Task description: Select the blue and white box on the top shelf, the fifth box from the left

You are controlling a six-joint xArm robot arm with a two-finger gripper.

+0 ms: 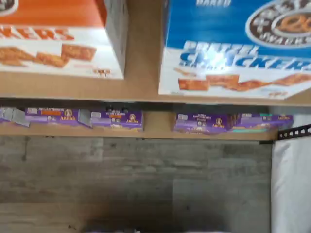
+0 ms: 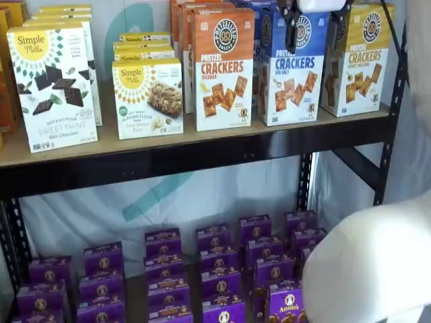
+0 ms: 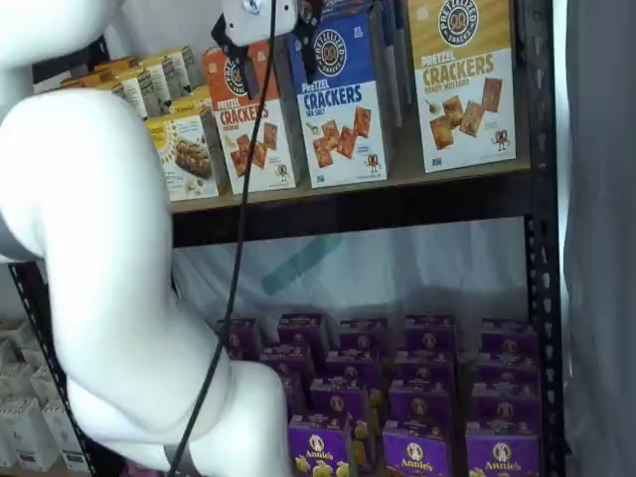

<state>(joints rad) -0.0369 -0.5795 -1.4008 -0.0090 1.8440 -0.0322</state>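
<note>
The blue and white box stands upright on the top shelf, between an orange-topped carton and a yellow-topped carton. It also shows in a shelf view and close up in the wrist view. My gripper hangs from the view's top edge in front of the blue box's upper part. Its two black fingers stand apart, one at each side of the box's top, so it is open and holds nothing. In a shelf view the gripper sits before the orange and blue cartons, short of the shelf.
Simple Mills boxes fill the shelf's left part. Several small purple boxes lie on the lower level. My white arm fills the left foreground, with a black cable hanging. Black uprights frame the right side.
</note>
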